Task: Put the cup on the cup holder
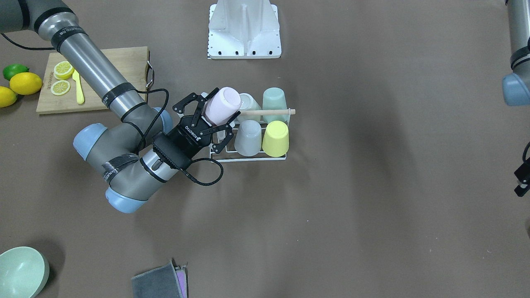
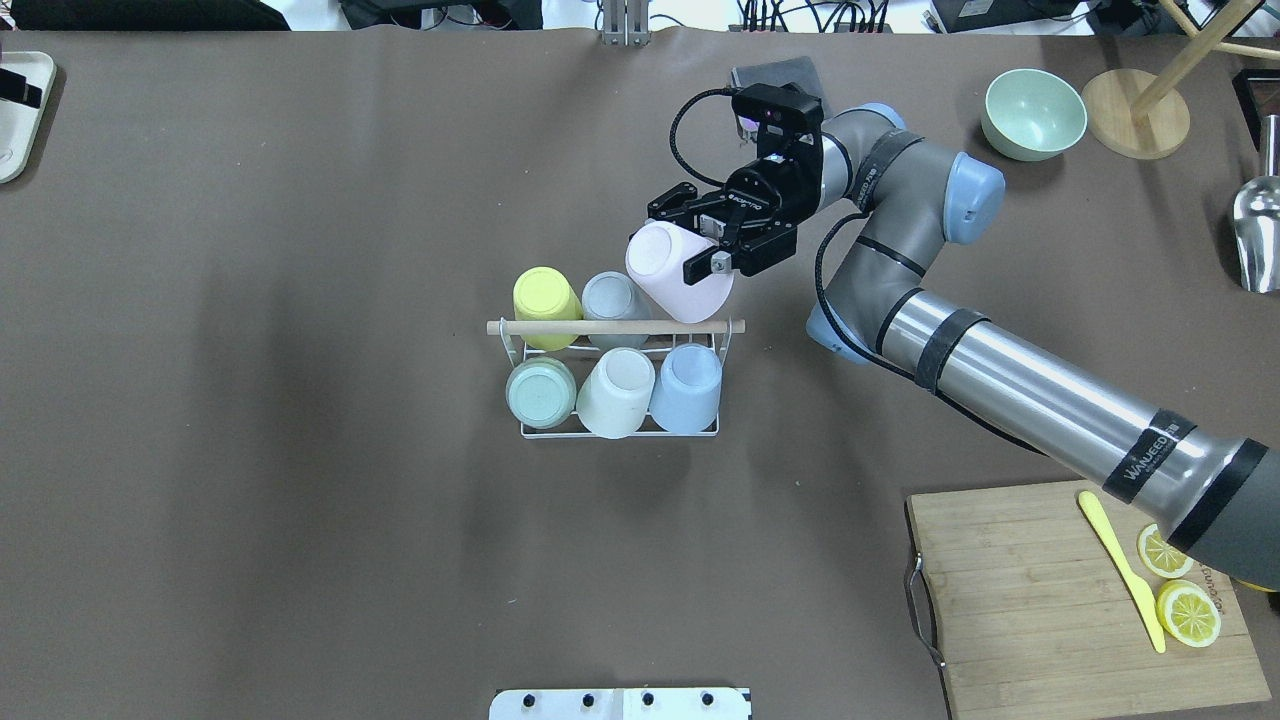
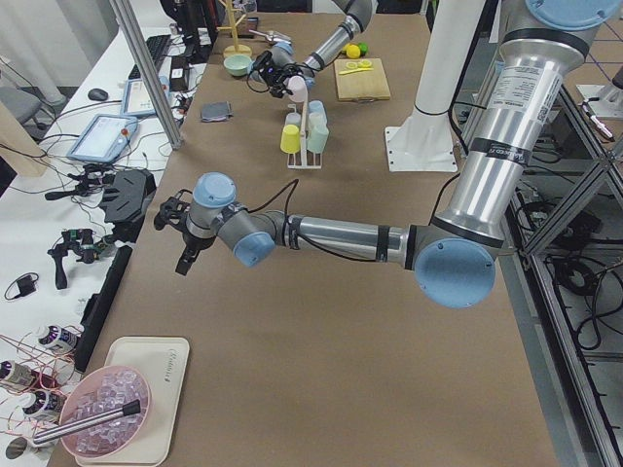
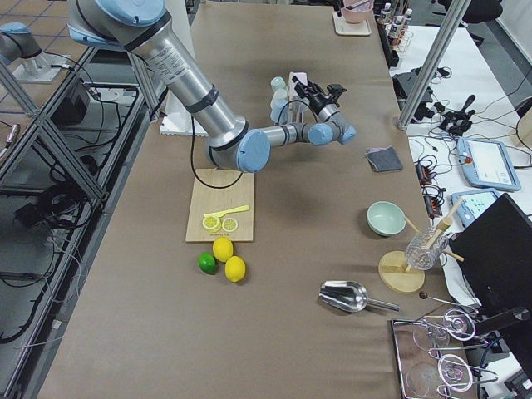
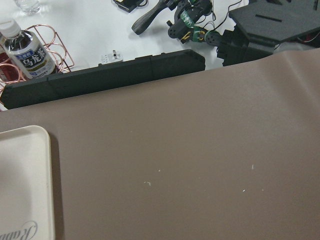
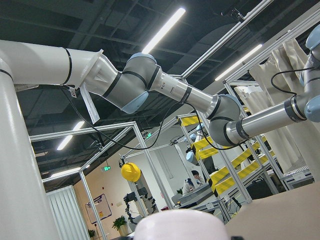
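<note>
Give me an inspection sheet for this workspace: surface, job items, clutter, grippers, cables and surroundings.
Surface: brown table cover, lying flat.
Job's things: pink cup tilted at the one free corner of the cup holder; five cups sit upside down on the holder.
Clutter: cutting board with lemon slices and a yellow knife; green bowl; grey cloth; lemons; lime.
Grippers: right gripper has its jaws on either side of the pink cup; left gripper is far from the holder, wide open.
Cables: black cable loops loose at the right wrist, near the holder.
Surroundings: workbench with electronics beside the table.
</note>
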